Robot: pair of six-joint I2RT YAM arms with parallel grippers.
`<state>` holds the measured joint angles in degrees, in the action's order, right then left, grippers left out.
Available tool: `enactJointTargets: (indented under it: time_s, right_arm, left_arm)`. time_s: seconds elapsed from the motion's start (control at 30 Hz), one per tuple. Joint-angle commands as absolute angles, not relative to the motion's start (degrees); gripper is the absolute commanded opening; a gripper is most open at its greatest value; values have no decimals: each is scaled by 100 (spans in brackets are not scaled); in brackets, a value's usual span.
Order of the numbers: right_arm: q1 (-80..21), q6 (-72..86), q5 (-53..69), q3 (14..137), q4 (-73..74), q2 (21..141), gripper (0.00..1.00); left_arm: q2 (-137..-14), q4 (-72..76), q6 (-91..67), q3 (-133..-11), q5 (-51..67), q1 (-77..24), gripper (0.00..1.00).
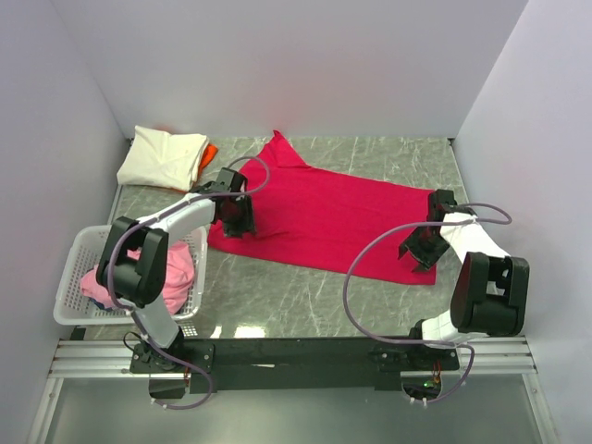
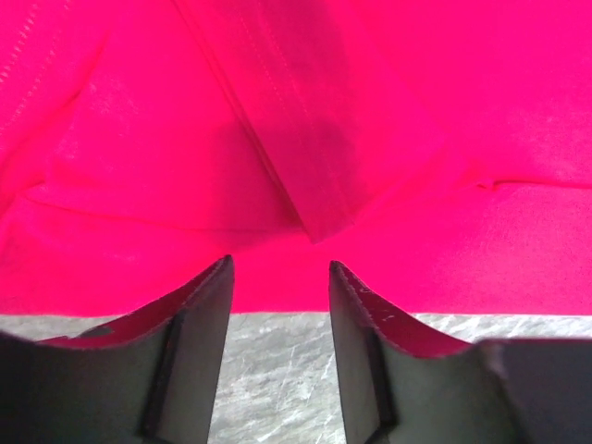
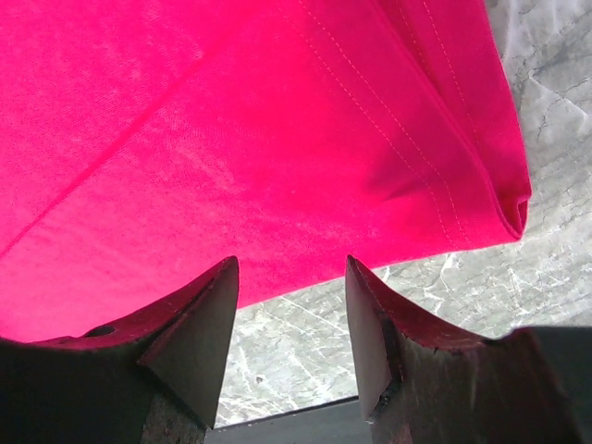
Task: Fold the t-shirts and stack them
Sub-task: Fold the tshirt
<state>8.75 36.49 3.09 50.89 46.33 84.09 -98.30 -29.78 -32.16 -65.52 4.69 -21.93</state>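
A crimson red t-shirt (image 1: 324, 215) lies spread flat across the middle of the table, one sleeve pointing to the back. My left gripper (image 1: 237, 216) is low at the shirt's left edge. In the left wrist view its jaws stand apart (image 2: 280, 270), the tips at the red t-shirt's hem (image 2: 139, 157) and bare table between the fingers (image 2: 199, 319). My right gripper (image 1: 419, 248) is at the shirt's near right corner, open (image 3: 291, 270), with the hem of the red t-shirt (image 3: 231, 139) just beyond its tips. A folded cream-white t-shirt (image 1: 162, 157) rests on an orange one (image 1: 209, 152) at the back left.
A white lattice basket (image 1: 72, 277) at the near left holds light pink t-shirts (image 1: 139, 276), partly behind my left arm. Walls close in the table on three sides. The black rail (image 1: 296, 351) with both arm bases runs along the near edge.
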Motion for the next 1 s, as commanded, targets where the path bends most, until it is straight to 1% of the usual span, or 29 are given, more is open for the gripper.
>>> enactJointTargets:
  time_s: [0.0, 0.03, 0.37, 0.67, 0.83, 0.97]
  right_arm:
    - [835, 3595, 343, 5142, 4702, 8104, 57]
    - [835, 3595, 351, 5124, 4685, 8069, 57]
    - [835, 3568, 422, 4826, 4614, 7770, 56]
    - [835, 3489, 431, 4816, 4623, 7778, 56]
    - [844, 3437, 413, 4904, 4667, 7831, 56]
    - [835, 3401, 396, 4948, 4693, 7849, 56]
  left_arm:
    - [-9993, -2892, -3199, -6767, 536, -2311, 49]
    - [-10028, -2918, -3208, -6802, 519, -2338, 48]
    - [-10327, -2848, -3296, -6917, 589, -2478, 46]
    - [-10511, -2839, -3357, -7163, 501, -2601, 44]
    - [-10670, -2927, -3366, -7268, 404, -2619, 36]
    - [-10740, -2997, -3366, -7312, 290, -2663, 34]
